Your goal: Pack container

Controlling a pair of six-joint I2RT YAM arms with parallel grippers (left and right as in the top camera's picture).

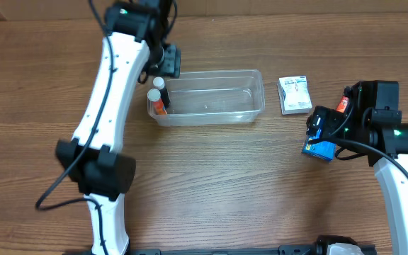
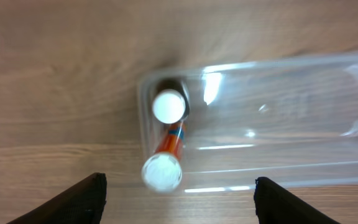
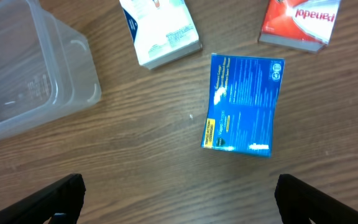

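Wooden table [image 1: 211, 177]: left pincer [image 2: 180, 196] wide, empty

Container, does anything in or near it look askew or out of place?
The orange bottle at the left end of the container appears to lean, its white cap over the rim, beside an upright bottle. Nothing looks spilled or damaged.

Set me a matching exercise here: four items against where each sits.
Items:
1 orange bottle
2 white box
3 blue box
4 red box
Places:
A nearest box to the container
B inside the container, at one end
C top right corner of the right wrist view
D below the open right hand
Pairs: 1-B, 2-A, 3-D, 4-C
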